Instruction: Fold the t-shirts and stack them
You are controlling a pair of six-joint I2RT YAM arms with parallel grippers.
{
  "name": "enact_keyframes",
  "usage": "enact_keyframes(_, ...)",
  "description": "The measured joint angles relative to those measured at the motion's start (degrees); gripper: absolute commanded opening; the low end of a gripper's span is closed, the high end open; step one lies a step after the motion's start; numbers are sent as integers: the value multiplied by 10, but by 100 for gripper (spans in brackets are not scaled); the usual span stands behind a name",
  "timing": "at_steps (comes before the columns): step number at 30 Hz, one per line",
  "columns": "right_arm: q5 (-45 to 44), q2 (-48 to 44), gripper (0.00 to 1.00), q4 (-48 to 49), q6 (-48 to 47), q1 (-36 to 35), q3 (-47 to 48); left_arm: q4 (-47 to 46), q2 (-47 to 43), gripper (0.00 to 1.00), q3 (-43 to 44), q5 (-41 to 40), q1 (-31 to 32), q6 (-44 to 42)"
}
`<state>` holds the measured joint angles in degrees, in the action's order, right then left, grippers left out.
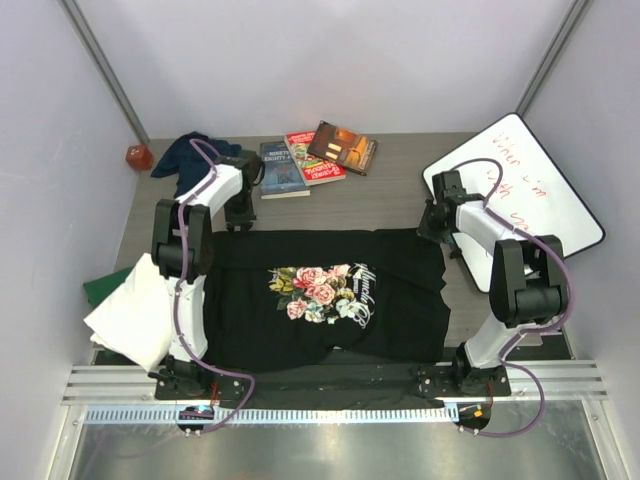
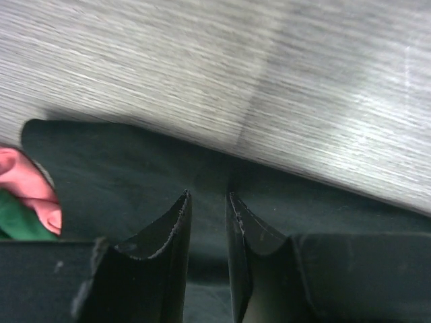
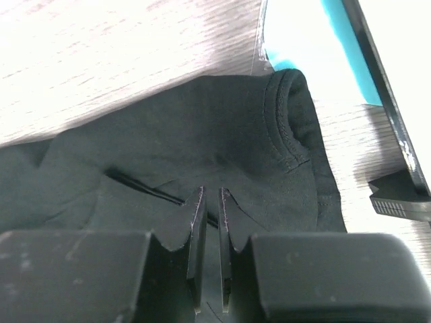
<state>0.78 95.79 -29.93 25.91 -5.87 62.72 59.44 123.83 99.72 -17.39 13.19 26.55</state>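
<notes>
The large black t-shirt [image 1: 340, 310] with the rose print lies spread flat in the middle of the table. My left gripper [image 1: 240, 214] is down at its far left corner. In the left wrist view the gripper [image 2: 207, 195] has its jaws close together with a fold of black cloth [image 2: 135, 175] between them. My right gripper [image 1: 436, 226] is down at the far right corner. In the right wrist view the gripper [image 3: 210, 192] is nearly closed on black cloth [image 3: 222, 128] beside a hemmed sleeve. A navy shirt [image 1: 190, 150] lies crumpled at the back left. Folded white [image 1: 135, 312] and green [image 1: 104, 288] shirts lie at the left.
Three books [image 1: 318, 156] lie at the back centre. A whiteboard [image 1: 520, 185] with red writing lies at the right, close to my right gripper. A small red object [image 1: 138, 156] sits in the back left corner. Walls close in on both sides.
</notes>
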Motion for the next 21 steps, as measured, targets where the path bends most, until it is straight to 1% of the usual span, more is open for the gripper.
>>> enact_keyframes(4, -1, 14, 17, -1, 0, -6, 1, 0, 5, 24, -5, 14, 0, 0)
enact_keyframes(5, -1, 18, 16, -1, 0, -9, 3, 0, 9, 21, -5, 17, 0, 0)
enact_keyframes(6, -1, 24, 11, -1, 0, -10, 6, 0, 14, 13, -5, 20, 0, 1)
enact_keyframes(7, -1, 30, 1, -1, 0, -12, 9, 0, 19, 10, -5, 22, 0, 2)
enact_keyframes(9, -1, 50, 1, -3, 0, -17, 20, 6, 28, 0, 1, 25, 2, 1)
enact_keyframes(13, -2, 87, 1, -9, 2, -26, 40, 9, 32, 0, 4, 24, 6, 0)
enact_keyframes(21, -16, 110, 1, -22, 4, -39, 72, 17, 38, 0, 13, 22, 6, 0)
